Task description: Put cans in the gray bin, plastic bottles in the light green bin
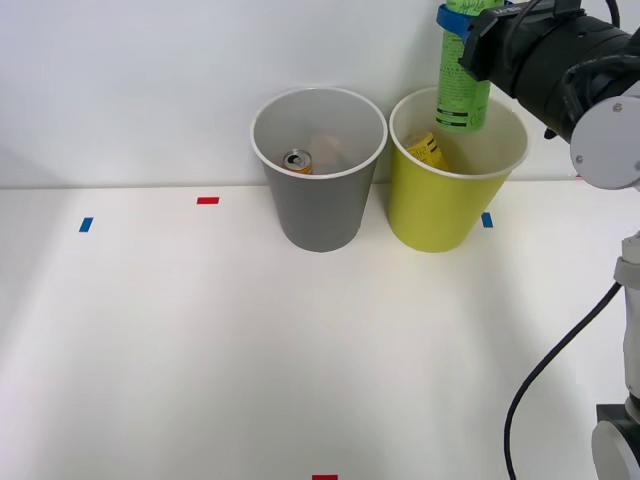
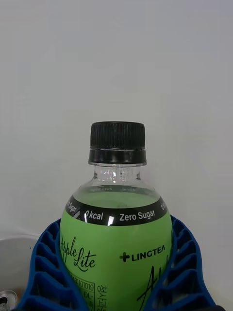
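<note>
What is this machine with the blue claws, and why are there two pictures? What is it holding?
It is a robot with arms. One picture comes from a camera up high, looking down at a white table. The other comes from a camera on the robot's right wrist. Its right end effector, the part with blue ribbed fingers, is shut on a green plastic bottle with a black cap, held above the light green bin. Something yellow lies inside that bin. Beside it stands a gray bin with an orange can inside. Small red and blue tape marks sit on the table.
</note>
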Controlling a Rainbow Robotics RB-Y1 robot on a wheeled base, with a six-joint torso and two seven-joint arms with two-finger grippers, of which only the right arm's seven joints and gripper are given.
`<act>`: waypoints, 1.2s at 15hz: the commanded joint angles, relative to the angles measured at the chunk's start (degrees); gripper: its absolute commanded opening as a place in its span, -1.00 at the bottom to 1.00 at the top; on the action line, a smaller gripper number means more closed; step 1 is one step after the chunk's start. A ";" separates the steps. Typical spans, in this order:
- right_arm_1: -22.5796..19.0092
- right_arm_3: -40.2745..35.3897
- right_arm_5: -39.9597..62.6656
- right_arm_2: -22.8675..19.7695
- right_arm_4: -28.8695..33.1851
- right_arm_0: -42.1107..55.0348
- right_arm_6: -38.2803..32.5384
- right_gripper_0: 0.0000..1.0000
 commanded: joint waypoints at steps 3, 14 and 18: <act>-0.62 5.84 -3.89 0.55 -0.22 -1.90 1.17 -1.00; -0.71 11.38 -11.62 2.66 -2.41 -1.81 2.75 1.00; -2.82 7.16 -11.62 3.27 -4.96 0.30 4.33 1.00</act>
